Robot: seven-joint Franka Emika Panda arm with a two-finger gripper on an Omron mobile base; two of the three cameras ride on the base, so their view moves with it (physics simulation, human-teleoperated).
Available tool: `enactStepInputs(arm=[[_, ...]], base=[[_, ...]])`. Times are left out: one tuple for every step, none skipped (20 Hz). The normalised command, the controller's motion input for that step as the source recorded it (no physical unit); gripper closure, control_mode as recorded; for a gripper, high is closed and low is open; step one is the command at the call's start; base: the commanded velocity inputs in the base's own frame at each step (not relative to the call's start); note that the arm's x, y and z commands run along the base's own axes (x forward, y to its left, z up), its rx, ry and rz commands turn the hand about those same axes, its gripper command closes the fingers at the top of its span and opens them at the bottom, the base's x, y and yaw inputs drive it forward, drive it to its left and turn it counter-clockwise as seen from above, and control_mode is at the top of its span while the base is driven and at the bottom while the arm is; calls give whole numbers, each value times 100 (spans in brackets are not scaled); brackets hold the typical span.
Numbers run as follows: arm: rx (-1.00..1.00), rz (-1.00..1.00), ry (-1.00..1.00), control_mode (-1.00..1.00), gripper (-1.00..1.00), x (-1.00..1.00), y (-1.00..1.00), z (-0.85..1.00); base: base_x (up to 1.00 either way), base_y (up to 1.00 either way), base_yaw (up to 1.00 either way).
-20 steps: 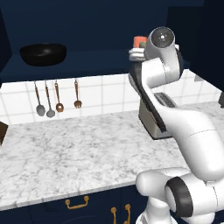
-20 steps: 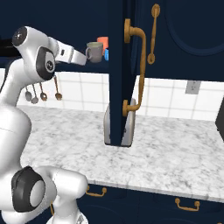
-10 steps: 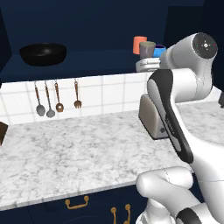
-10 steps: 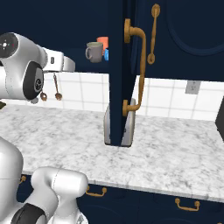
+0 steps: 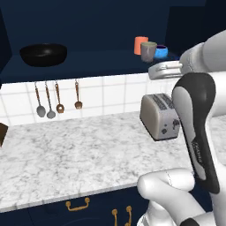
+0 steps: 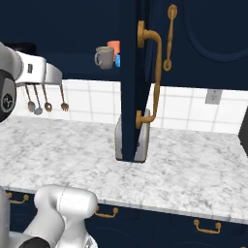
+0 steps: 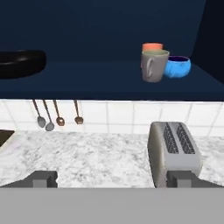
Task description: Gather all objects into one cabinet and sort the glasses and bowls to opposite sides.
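Hand [image 7: 112,179] wide open, holding nothing

I see a wide dark navy shelf board [image 7: 96,81]. A wide shiny black bowl [image 7: 19,62] sits at its left end. At the right end stand a grey-beige cup [image 7: 154,65], an orange cup [image 7: 152,47] behind it, and a small bright-blue bowl [image 7: 176,67] just beside them.

Below, a silver toaster [image 7: 173,151] stands on the white marble counter [image 7: 87,159].

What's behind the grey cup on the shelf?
Behind the grey cup stands the orange cup, only its top showing in the hand view. The blue bowl sits beside them; the cup covers the bowl's near edge.
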Motion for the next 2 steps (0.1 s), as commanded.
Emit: enactStepInputs(arm=[[0, 0, 4, -100, -100, -100, -20, 14], [0, 0, 4, -100, -100, -100, -19, 1]], base=[[0, 0, 0], [0, 0, 0]])
